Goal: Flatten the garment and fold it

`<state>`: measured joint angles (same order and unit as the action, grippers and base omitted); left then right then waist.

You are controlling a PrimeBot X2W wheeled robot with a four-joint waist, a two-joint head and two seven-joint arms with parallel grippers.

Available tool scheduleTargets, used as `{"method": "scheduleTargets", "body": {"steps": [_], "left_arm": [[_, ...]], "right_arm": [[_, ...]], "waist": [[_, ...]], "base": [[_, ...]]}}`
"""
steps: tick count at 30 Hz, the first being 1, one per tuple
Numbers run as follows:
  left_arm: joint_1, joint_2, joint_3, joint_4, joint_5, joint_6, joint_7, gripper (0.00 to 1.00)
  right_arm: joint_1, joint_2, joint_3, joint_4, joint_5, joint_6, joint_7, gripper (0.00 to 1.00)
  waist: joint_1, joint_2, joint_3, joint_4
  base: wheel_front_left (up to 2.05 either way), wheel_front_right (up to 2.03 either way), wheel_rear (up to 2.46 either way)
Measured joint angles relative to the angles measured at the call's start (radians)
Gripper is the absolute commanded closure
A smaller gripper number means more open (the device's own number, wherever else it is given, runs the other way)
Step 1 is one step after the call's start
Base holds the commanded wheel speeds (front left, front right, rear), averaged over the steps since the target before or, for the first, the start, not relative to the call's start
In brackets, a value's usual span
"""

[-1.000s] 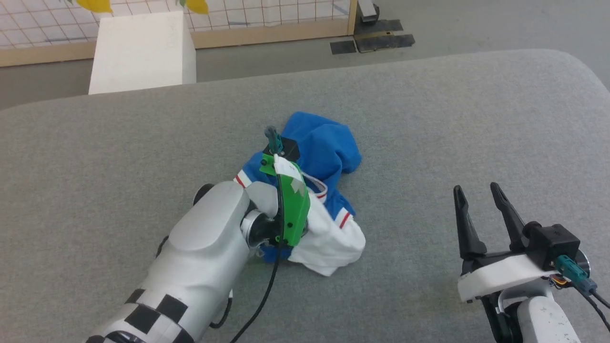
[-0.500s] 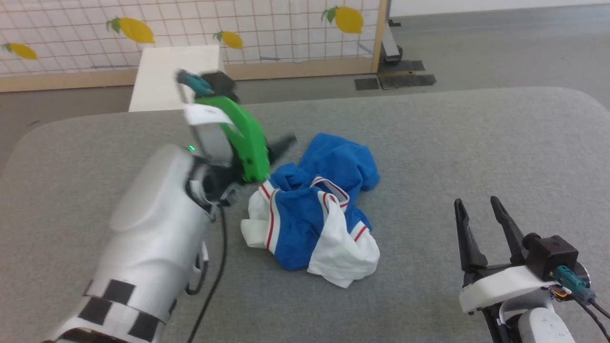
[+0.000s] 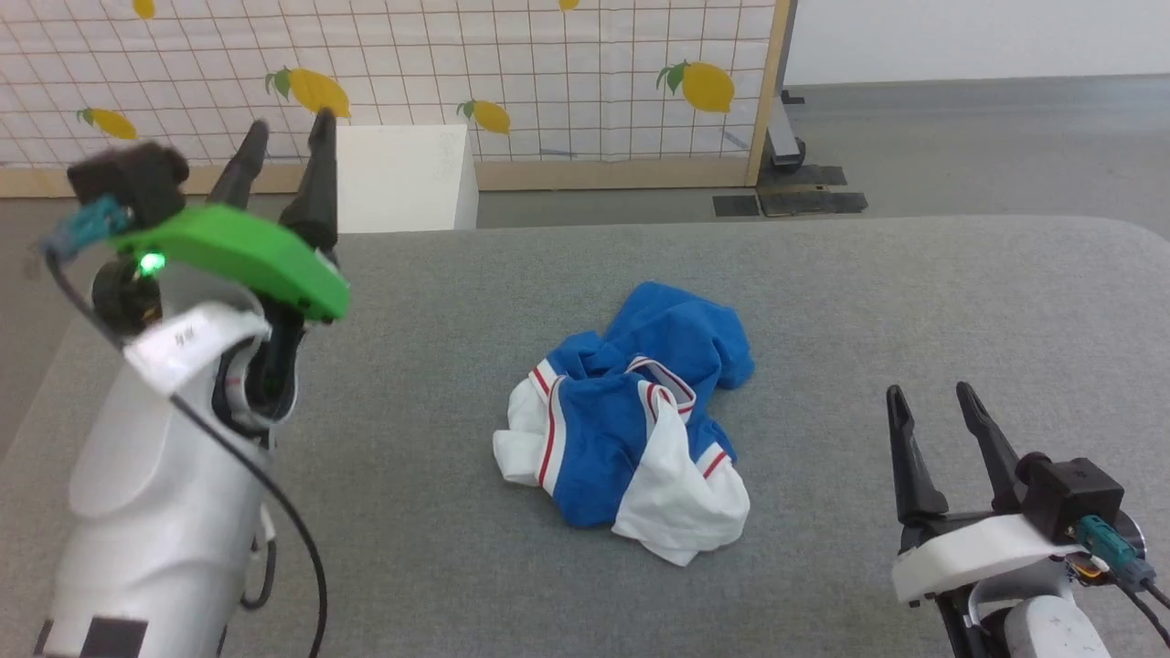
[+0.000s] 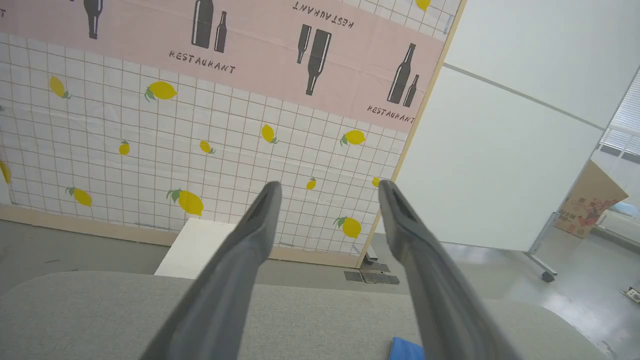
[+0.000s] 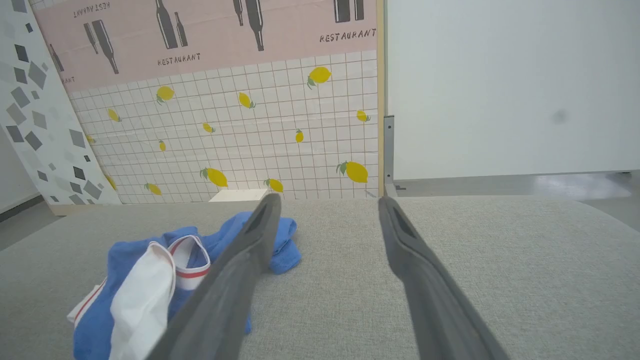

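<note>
garment [image 3: 631,429] lies crumpled in a heap mid-way across the grey table [image 3: 914,292], well apart from both arms. left gripper [image 3: 291,123] hangs raised near the table's left edge, jaws wide and empty. right gripper [image 3: 929,391] sits low at the right, equally wide, empty.

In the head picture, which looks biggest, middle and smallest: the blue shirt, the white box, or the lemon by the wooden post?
1. blue shirt
2. white box, though it stands farther from the camera
3. lemon, farther back still
</note>
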<state>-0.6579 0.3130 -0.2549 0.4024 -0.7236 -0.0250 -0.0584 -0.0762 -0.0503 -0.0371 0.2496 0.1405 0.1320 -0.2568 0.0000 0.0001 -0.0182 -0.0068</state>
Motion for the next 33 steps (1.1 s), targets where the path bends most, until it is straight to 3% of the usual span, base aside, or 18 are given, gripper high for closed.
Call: {"method": "scheduleTargets", "body": {"steps": [5, 16, 27, 33], "left_arm": [[0.12, 0.018, -0.008, -0.033, 0.072, 0.027, -0.127, 0.0], [0.368, 0.048, -0.008, -0.125, 0.147, 0.095, -0.187, 0.0], [0.515, 0.036, 0.012, -0.159, 0.152, 0.11, -0.194, 0.0], [0.546, 0.035, -0.002, -0.158, 0.152, 0.095, -0.194, 0.0]], "right_arm": [[0.016, 0.0, -0.007, -0.004, 0.002, 0.0, 0.0, 0.0], [0.018, 0.0, -0.008, -0.008, 0.01, 0.0, 0.0, 0.0], [0.019, 0.0, 0.014, -0.004, 0.021, 0.0, 0.0, 0.0], [0.019, 0.0, 0.024, 0.009, 0.021, 0.0, 0.0, 0.0]], "waist": [[0.0, 0.0, -0.004, -0.004], [0.0, 0.0, 0.002, -0.024], [0.0, 0.0, 0.017, -0.04], [0.0, 0.0, 0.02, -0.043]], "base": [[0.0, 0.0, 0.0], [0.0, 0.0, 0.0], [0.0, 0.0, 0.0], [0.0, 0.0, 0.0]]}}
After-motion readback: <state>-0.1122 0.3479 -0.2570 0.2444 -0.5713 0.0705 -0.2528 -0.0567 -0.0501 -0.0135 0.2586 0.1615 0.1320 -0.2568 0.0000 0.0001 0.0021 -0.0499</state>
